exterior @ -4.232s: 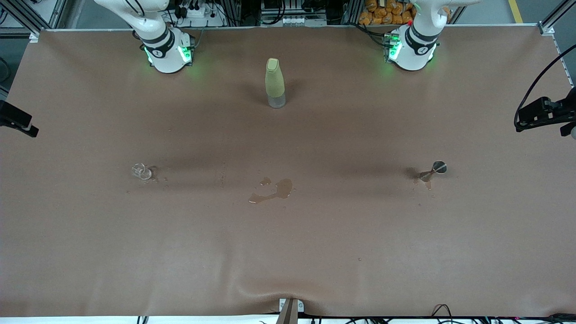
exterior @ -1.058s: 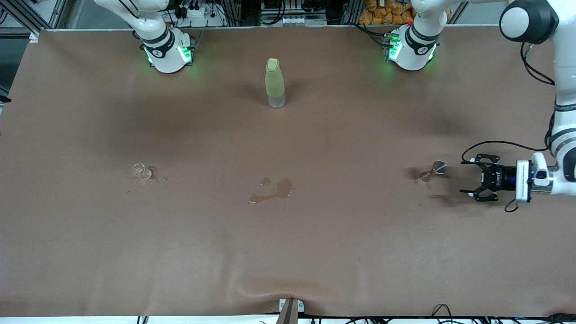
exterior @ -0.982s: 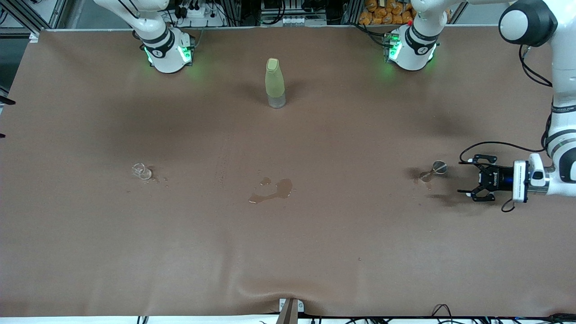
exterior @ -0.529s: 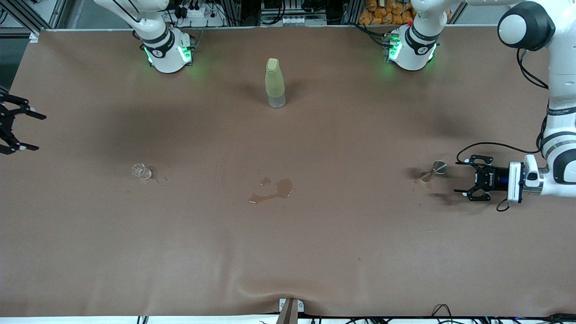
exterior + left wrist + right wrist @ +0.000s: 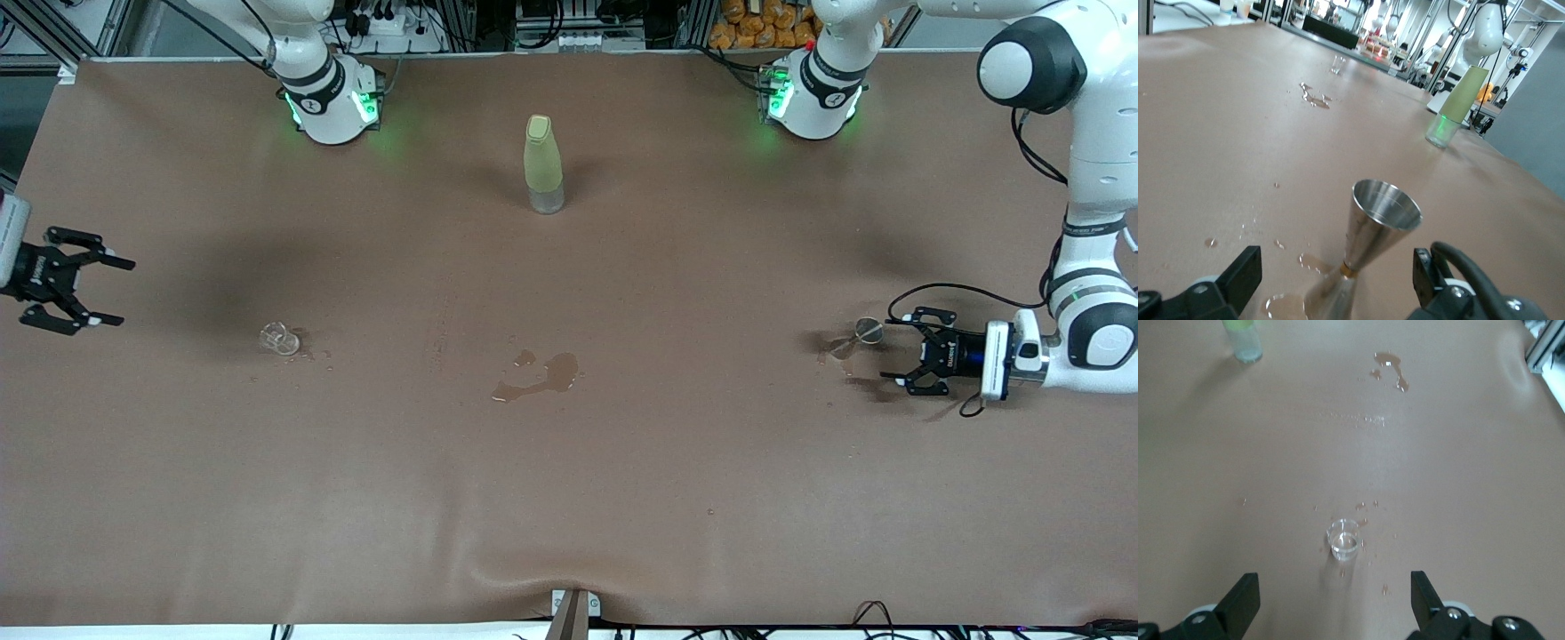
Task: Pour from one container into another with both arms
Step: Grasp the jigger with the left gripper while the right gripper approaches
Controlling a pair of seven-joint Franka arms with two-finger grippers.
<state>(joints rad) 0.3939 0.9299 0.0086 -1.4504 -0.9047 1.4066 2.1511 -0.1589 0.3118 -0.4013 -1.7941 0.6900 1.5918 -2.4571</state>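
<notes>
A steel jigger (image 5: 862,334) stands upright toward the left arm's end of the table, with small wet patches around its foot. My left gripper (image 5: 892,348) is low and open, its fingertips just short of the jigger and not touching it. In the left wrist view the jigger (image 5: 1371,241) rises just ahead of the gap of the left gripper (image 5: 1335,277). A small clear glass (image 5: 280,339) stands toward the right arm's end. My right gripper (image 5: 121,292) is open and well short of it. The right wrist view shows the glass (image 5: 1344,541) ahead of the right gripper (image 5: 1331,597).
A pale green bottle (image 5: 543,164) with a clear base stands near the robots' bases, midway between them. A brown puddle (image 5: 544,374) lies at the table's middle. Droplets lie around the glass. The brown table cover (image 5: 569,498) is wrinkled at the edge nearest the front camera.
My left gripper has slid closer to the jigger. My right gripper has come in from the table's end toward the glass. Both stay open.
</notes>
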